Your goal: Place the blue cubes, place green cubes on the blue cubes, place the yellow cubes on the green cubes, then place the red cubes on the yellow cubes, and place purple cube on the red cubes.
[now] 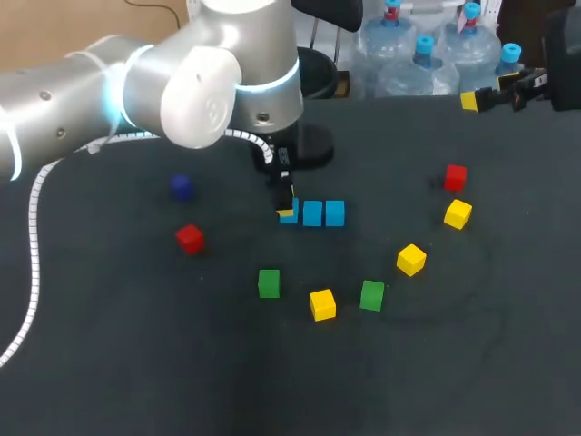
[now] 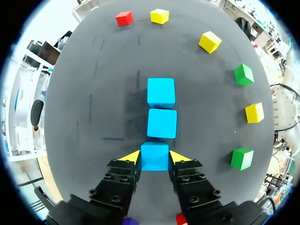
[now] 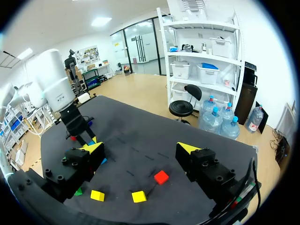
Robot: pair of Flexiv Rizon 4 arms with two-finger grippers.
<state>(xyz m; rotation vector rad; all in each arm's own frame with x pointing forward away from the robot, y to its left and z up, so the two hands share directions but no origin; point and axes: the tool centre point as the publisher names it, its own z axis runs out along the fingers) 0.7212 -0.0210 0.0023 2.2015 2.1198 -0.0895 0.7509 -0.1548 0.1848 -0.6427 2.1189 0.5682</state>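
Left tool (image 2: 154,154) grips the third blue cube (image 2: 154,160); I'd set it flat on the counter (image 2: 93,93), flush with the blue pair (image 2: 161,123), then release gently. Right tool (image 3: 139,149) gapes empty.

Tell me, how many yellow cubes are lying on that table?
3. One yellow cube lies beside a red cube, one nearer the middle, one between two green cubes. The left arm could hide more.

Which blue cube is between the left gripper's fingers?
The end blue cube of the row, held between the left gripper's tips; the middle cube and far cube lie ahead.
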